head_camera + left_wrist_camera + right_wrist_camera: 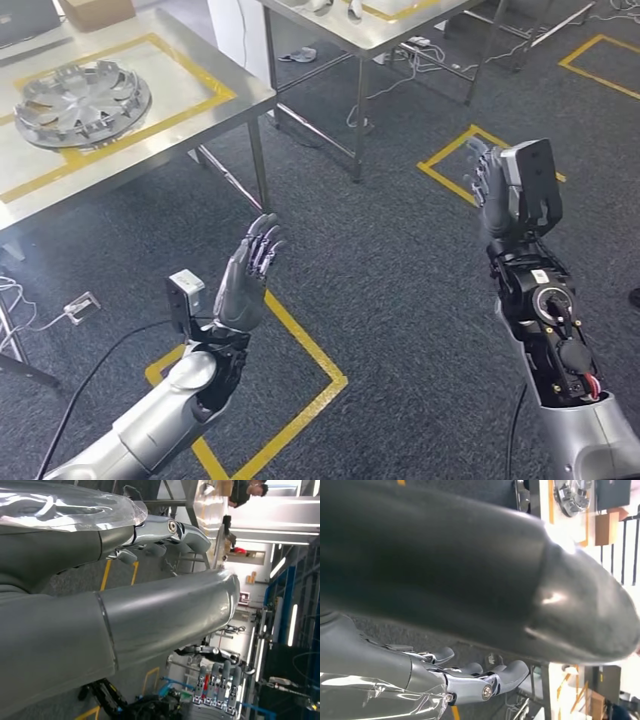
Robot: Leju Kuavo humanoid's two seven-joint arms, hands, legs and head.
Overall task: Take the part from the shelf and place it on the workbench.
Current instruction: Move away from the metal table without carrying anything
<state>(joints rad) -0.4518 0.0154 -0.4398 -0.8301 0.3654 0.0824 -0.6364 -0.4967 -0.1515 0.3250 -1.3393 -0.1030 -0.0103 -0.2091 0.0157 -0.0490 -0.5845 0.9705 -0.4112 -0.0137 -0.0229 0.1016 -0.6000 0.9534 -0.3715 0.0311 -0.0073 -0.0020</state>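
Presently the part (81, 102), a silver spoked disc like a wheel cover, lies flat on the steel table (226, 95) at the upper left of the head view, inside a rectangle of yellow tape (192, 100) marked on the tabletop. A cardboard box (96, 11) sits at the table's far edge, beyond the part. Neither hand touches the part. The left hand (249, 275) is raised over the dark carpeted floor (377, 290), well apart from the table's near corner, its fingers (263, 240) straight, spread and holding nothing. The right hand (490, 185) is raised further right, fingers likewise apart and empty, with a black camera block (537, 182) at its wrist. Yellow tape squares (302, 400) mark the floor below each arm. A second steel table (362, 35) stands beyond, with loose white cables (404, 62) lying on the floor beneath it. A small white socket (81, 305) with a cable lies on the floor at left.
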